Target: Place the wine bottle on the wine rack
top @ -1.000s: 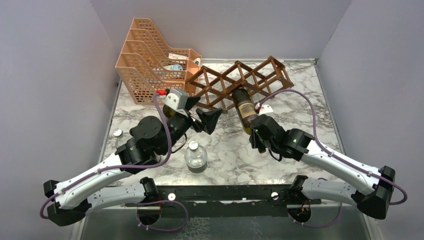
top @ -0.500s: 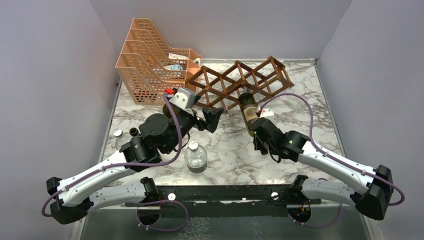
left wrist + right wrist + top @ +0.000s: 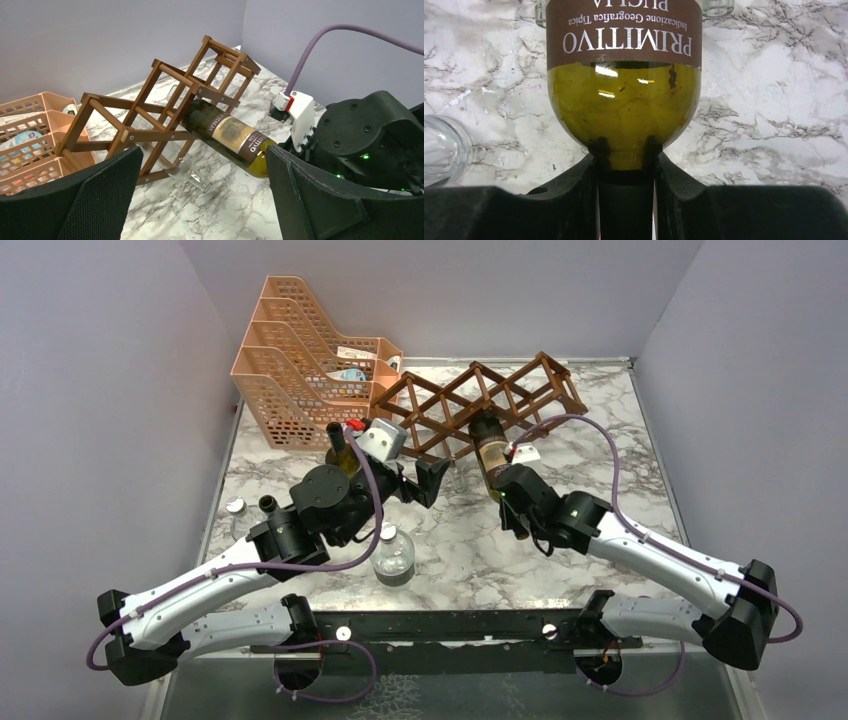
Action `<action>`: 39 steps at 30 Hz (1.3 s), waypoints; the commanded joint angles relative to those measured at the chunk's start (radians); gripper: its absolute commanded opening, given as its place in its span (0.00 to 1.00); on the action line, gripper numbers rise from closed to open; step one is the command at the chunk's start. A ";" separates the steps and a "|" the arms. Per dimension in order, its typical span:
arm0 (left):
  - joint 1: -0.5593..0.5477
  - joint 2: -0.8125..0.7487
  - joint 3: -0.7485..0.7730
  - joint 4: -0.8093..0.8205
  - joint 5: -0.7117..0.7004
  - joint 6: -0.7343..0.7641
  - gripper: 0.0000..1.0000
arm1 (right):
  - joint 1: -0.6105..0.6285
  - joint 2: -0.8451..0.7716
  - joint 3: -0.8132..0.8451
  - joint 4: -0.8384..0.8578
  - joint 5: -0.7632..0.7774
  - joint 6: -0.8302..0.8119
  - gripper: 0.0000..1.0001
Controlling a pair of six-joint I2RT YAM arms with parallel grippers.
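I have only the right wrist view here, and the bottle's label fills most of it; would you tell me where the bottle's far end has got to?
Observer: The far end of the green glass wine bottle sits inside one of the lower openings of the reddish-brown wooden lattice rack, near its middle.
Operator: Thank you. Where is the left claw?
Observer: The left claw is open and empty, facing the rack's front and touching nothing.
Operator: Is anything lying close to the rack?
Observer: A clear drinking glass appears to lie on its side by the rack's front foot, just beside the bottle.
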 commanded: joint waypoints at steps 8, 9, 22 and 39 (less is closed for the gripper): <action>0.000 -0.017 -0.001 -0.010 -0.019 -0.011 0.99 | -0.046 0.118 0.052 0.264 0.067 -0.062 0.01; 0.001 -0.016 -0.001 -0.014 -0.018 -0.015 0.99 | -0.050 0.124 0.051 0.280 0.064 -0.069 0.01; 0.000 -0.010 0.020 -0.045 -0.003 -0.040 0.99 | -0.189 0.220 0.053 0.519 -0.137 -0.218 0.01; 0.000 -0.029 0.019 -0.053 -0.005 -0.066 0.99 | -0.293 0.359 0.132 0.557 -0.289 -0.305 0.06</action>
